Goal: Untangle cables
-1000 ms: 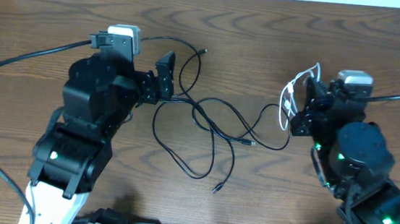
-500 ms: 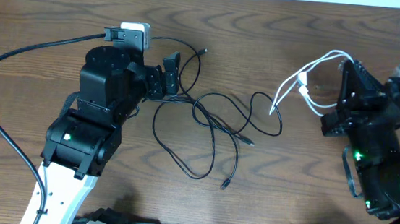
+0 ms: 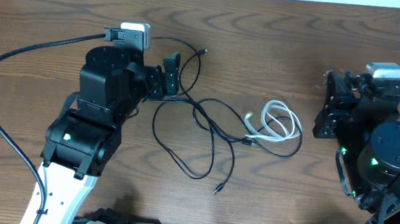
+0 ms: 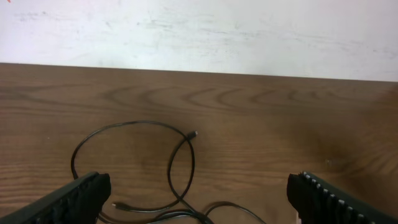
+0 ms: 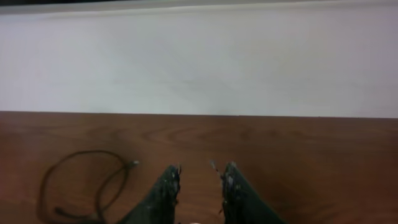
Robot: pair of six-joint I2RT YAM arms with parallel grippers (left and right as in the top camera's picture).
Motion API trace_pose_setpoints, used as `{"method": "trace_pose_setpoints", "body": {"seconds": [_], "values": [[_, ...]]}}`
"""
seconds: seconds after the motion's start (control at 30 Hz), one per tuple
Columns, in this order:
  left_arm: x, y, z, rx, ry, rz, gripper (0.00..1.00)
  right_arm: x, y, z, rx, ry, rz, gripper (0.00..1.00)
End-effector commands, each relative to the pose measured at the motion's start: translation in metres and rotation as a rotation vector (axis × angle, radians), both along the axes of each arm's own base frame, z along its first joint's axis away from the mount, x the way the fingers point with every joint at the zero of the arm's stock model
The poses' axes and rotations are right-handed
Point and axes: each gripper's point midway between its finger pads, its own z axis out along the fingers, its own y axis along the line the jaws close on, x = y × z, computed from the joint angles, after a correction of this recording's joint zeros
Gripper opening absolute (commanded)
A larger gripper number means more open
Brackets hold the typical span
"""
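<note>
Wood-grain table [image 3: 265,31] fills my view. The black cables [image 3: 209,131] sprawl tangled at its centre. The white cable [image 3: 280,125], hoisted a moment ago, now lies coiled at their right edge, still touching one strand. My right gripper [image 5: 199,186] has let go and its jaws are narrowly parted and empty. My left gripper [image 3: 165,76] gapes wide, empty, by the upper loop. White looks nearly separated.
</note>
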Motion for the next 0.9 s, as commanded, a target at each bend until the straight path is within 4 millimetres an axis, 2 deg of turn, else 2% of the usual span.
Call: {"method": "trace_pose_setpoints", "body": {"seconds": [0.0, 0.03, 0.07, 0.13, 0.23, 0.27, 0.5, 0.87], "values": [[0.0, 0.0, 0.003, 0.002, -0.009, -0.002, 0.95, -0.003, -0.013, 0.003, -0.005, -0.007, -0.066, 0.21], [0.0, 0.0, 0.003, 0.002, -0.009, -0.002, 0.95, -0.003, -0.014, 0.001, -0.011, 0.001, -0.065, 0.23], [0.0, 0.0, 0.003, 0.002, -0.009, -0.002, 0.95, -0.004, -0.014, -0.001, -0.016, 0.01, -0.064, 0.31], [0.0, 0.0, 0.003, 0.002, -0.009, -0.002, 0.95, -0.005, -0.011, -0.01, -0.002, 0.048, -0.054, 0.53], [0.0, 0.0, 0.003, 0.002, -0.009, -0.002, 0.95, -0.005, 0.002, -0.037, 0.005, 0.157, -0.005, 0.92], [0.0, 0.0, 0.003, 0.002, -0.009, -0.002, 0.95, -0.005, 0.005, -0.048, 0.0, 0.204, 0.003, 0.99], [0.0, 0.0, 0.003, 0.003, -0.007, -0.002, 0.95, -0.001, 0.011, -0.138, -0.152, 0.551, -0.049, 0.99], [0.0, 0.0, 0.003, 0.004, -0.005, -0.002, 0.96, 0.022, 0.029, -0.24, -0.349, 0.838, -0.075, 0.99]]}}
